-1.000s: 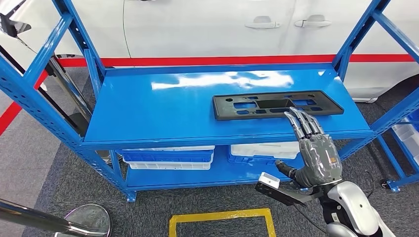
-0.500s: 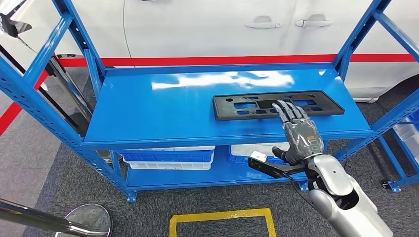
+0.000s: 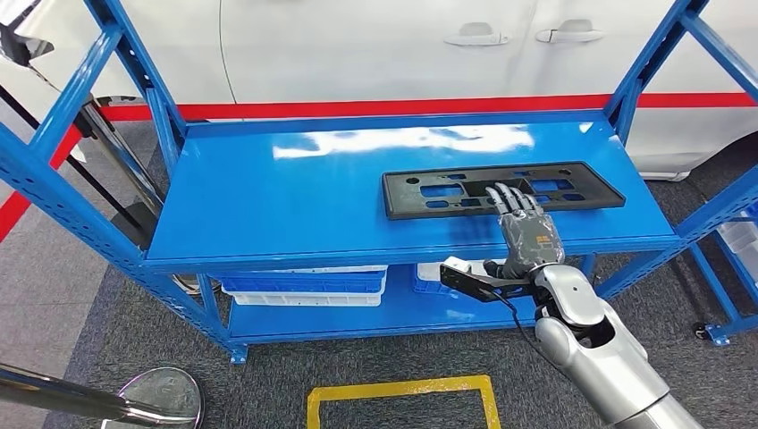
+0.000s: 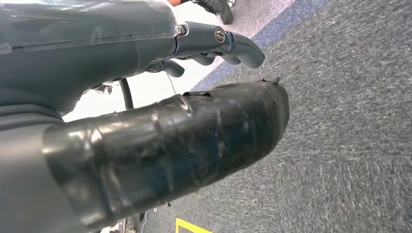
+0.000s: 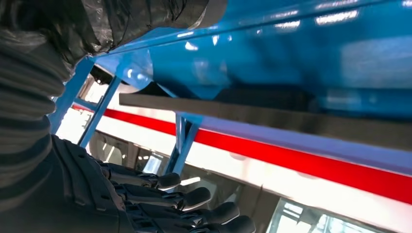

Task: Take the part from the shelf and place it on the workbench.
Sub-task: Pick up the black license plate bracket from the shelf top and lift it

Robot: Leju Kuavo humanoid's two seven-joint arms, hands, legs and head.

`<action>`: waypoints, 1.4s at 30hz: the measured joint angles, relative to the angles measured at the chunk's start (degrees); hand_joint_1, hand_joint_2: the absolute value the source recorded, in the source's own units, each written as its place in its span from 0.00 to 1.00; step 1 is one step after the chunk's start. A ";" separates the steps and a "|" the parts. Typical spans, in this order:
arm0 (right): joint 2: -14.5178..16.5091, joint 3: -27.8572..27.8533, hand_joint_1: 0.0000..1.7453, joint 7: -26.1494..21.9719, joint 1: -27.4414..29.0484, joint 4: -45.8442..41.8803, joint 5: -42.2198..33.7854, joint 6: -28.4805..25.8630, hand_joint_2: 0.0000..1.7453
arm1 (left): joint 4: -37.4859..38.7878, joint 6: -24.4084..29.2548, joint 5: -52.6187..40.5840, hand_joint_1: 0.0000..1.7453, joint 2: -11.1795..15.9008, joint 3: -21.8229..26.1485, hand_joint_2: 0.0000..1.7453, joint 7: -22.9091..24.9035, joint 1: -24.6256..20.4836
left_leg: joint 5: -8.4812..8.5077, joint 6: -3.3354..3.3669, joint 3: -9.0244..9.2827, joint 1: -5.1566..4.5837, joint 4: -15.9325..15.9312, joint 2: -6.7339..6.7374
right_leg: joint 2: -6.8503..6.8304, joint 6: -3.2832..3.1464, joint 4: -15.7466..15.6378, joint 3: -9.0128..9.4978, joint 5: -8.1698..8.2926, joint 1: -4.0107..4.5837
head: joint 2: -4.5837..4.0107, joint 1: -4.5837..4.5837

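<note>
Grey carpet (image 3: 80, 295) is seen underfoot, crossed by a red line at the far left and marked with a yellow rectangle (image 3: 402, 398) near the bottom of the head view. At the lower left of that view a round metal base (image 3: 156, 399) is seen beside a bright metal bar. A blue shelf (image 3: 268, 192) is set across the middle, with a white car (image 3: 375, 45) parked just behind it and a red stripe (image 3: 357, 109) seen across the car's side. White and blue bins (image 3: 304, 284) are stored on the lower tier. On the right half of the top tier a long black part (image 3: 429, 190) with several cut-outs is laid flat, its long side parallel to the shelf's front edge. The right hand (image 3: 523, 231) is reached over that front edge, palm down, with its fingers (image 3: 509, 198) extended and slightly apart, their tips over the near rim of the part; whether they touch it cannot be told. In the right wrist view the thumb is seen apart from the fingers, with the part's edge between them. The left hand (image 4: 145, 102) is shown in its wrist view above the carpet, its fingers extended and holding nothing.
</note>
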 joint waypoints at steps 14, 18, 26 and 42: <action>2.38 0.38 0.00 -0.69 -0.98 2.32 -0.27 0.06 1.00 | 0.00 0.40 -0.04 0.00 0.16 0.00 0.00 0.24 0.13 | 0.02 -0.02 0.26 -0.04 -0.02 0.01 | 0.00 -0.01 0.00 0.30 0.01 0.00 | 0.00 0.00; 2.68 0.38 0.00 -0.78 -1.01 2.34 -0.15 0.02 1.00 | 0.00 0.41 -0.13 0.00 0.16 0.00 0.00 0.21 0.16 | 0.01 -0.01 0.31 -0.10 -0.02 0.01 | 0.00 -0.01 0.00 0.34 0.01 -0.01 | 0.00 0.00; 2.95 0.37 0.00 -0.74 -1.02 2.34 0.14 -0.61 1.00 | 0.00 0.41 -0.34 0.00 0.16 0.00 0.00 0.21 0.16 | 0.01 -0.01 0.34 -0.11 -0.02 0.01 | 0.00 -0.01 0.00 0.36 0.01 -0.01 | 0.00 0.00; 4.79 -0.46 0.00 -0.24 -1.08 2.00 1.60 -2.17 1.00 | 0.00 -0.56 -1.82 0.00 -0.02 0.14 0.00 0.85 0.19 | 0.35 1.08 1.70 0.35 -1.39 0.10 | 0.21 1.63 7.91 -2.94 -3.91 -0.82 | 0.00 0.13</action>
